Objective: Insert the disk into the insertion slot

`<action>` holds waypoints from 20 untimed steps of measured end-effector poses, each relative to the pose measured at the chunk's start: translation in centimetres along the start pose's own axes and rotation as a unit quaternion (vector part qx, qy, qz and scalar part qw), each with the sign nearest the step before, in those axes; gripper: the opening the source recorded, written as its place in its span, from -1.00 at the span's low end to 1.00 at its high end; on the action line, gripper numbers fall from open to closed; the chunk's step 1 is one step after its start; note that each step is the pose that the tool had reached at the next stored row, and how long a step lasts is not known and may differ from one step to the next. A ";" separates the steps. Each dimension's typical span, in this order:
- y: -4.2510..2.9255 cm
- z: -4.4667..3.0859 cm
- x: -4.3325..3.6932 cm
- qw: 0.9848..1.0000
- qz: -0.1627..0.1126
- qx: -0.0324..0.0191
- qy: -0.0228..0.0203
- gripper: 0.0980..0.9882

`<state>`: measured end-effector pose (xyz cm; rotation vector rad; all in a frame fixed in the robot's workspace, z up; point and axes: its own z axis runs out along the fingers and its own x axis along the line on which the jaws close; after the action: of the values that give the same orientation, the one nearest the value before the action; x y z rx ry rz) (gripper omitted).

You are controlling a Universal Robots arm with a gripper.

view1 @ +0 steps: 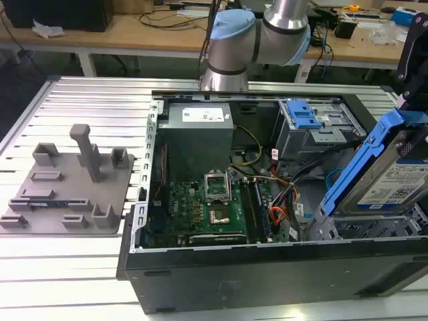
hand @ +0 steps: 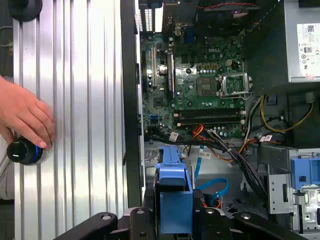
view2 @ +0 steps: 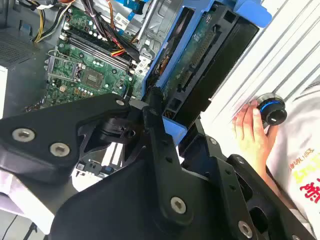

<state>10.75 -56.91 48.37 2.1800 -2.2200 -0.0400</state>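
The disk [view1: 391, 182], framed in its blue carrier [view1: 358, 167], is held tilted above the insertion slot [view1: 348, 229], at the end of the open computer case [view1: 200, 281] toward the exterior view's right. The gripper [hand: 174, 212] is clenched on the carrier's end, the blue plastic being pinched from both sides in the first wrist view. The disk's lower edge is dipped toward the perforated grey cage; whether contact is made cannot be told. The white label is turned toward the exterior camera. The motherboard [view1: 214, 207] is exposed in the middle of the case, and a bay with a blue latch [view1: 304, 115] is set along the far wall. A grey fixture plate [view1: 67, 190] is laid on the slatted tabletop [view1: 80, 100] beside the case. A person's hand [hand: 25, 115] is rested on a black knob [hand: 22, 151] on the tabletop.
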 end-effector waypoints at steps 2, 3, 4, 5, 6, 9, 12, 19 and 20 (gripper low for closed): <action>0.00 0.00 0.00 1.000 0.000 0.000 0.000 -0.40; 0.00 0.00 0.00 1.000 0.000 0.000 0.000 -0.40; 0.00 0.00 0.00 1.000 0.000 0.000 0.000 -0.40; 0.00 0.00 0.00 1.000 0.000 0.000 0.000 -0.40; 0.00 0.00 0.00 1.000 0.000 0.000 0.000 -0.40; 0.00 0.00 0.00 1.000 0.000 0.000 0.000 -0.40; 0.00 0.00 0.00 1.000 0.000 0.000 0.000 -0.40; 0.05 0.00 0.00 1.000 0.000 0.000 -0.011 -0.40; 0.07 0.00 0.00 1.000 -0.001 0.000 -0.015 -0.40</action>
<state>10.68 -56.91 48.37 2.1960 -2.2350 -0.0733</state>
